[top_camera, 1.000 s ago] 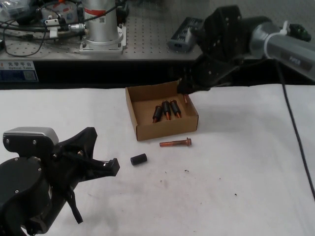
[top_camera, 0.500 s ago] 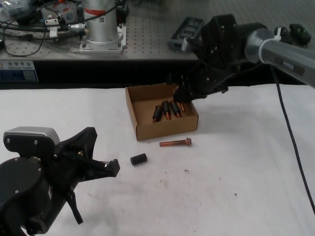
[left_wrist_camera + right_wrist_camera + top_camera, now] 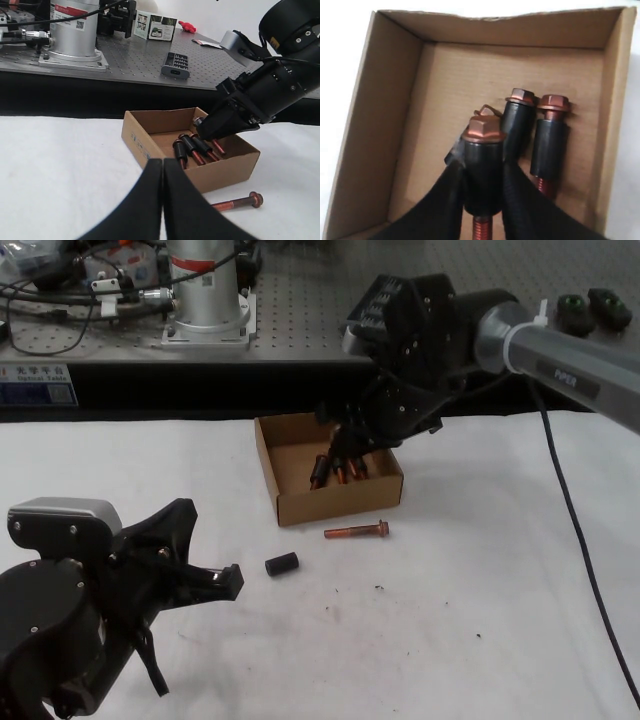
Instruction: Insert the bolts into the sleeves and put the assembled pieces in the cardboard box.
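The open cardboard box (image 3: pixel 300 502) (image 3: pixel 150 150) (image 3: pixel 385 125) stands mid-bench. My right gripper (image 3: pixel 347 445) (image 3: pixel 207 127) (image 3: pixel 482 160) hangs just over the inside of the box, opening to let go of an assembled piece (image 3: pixel 482 167), a copper bolt in a black sleeve. Other assembled pieces (image 3: pixel 549 140) (image 3: pixel 338 470) (image 3: pixel 192 147) lie in the box, one partly hidden behind this one. A loose copper bolt (image 3: pixel 357 531) (image 3: pixel 235 202) lies in front of the box, and a loose black sleeve (image 3: pixel 283 564) sits nearer me. My left gripper (image 3: pixel 228 580) (image 3: pixel 163 165) is shut and holds nothing, low at the near left.
A perforated metal bench with a metal cylinder (image 3: pixel 205 285) and cables runs behind the white cloth. The right arm's cable (image 3: pixel 590 540) trails over the cloth on the right. White cloth lies bare right of the box.
The right arm has swung left and down, carrying its assembled piece from the box's far right corner to over the pieces inside. The left arm has not moved.
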Tool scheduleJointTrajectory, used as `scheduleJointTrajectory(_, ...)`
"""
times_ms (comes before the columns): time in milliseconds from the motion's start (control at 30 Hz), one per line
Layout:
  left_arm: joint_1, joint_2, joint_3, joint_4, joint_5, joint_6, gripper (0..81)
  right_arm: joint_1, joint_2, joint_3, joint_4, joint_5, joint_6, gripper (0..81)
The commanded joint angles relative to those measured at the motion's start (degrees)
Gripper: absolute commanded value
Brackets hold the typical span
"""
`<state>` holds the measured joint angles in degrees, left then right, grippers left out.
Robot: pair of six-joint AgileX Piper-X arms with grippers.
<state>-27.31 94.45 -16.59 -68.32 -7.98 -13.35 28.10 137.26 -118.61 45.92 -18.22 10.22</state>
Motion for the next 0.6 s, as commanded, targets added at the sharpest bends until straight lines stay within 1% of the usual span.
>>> scheduleJointTrajectory(0,-0.2,-0.4,-0.4,-0.8,-0.8,0.5,0.6,0.0,-0.3,-0.9,0.7,-0.9,-0.9,27.4)
scheduleJointTrajectory(367,-0.2,-0.4,-0.4,-0.8,-0.8,0.5,0.6,0.0,-1.6,-1.0,3.1,-2.1,-0.9,34.9)
scheduleJointTrajectory(567,-0.2,-0.4,-0.4,-0.8,-0.8,0.5,0.6,0.2,-7.7,-1.0,9.4,-3.3,-4.7,35.2)
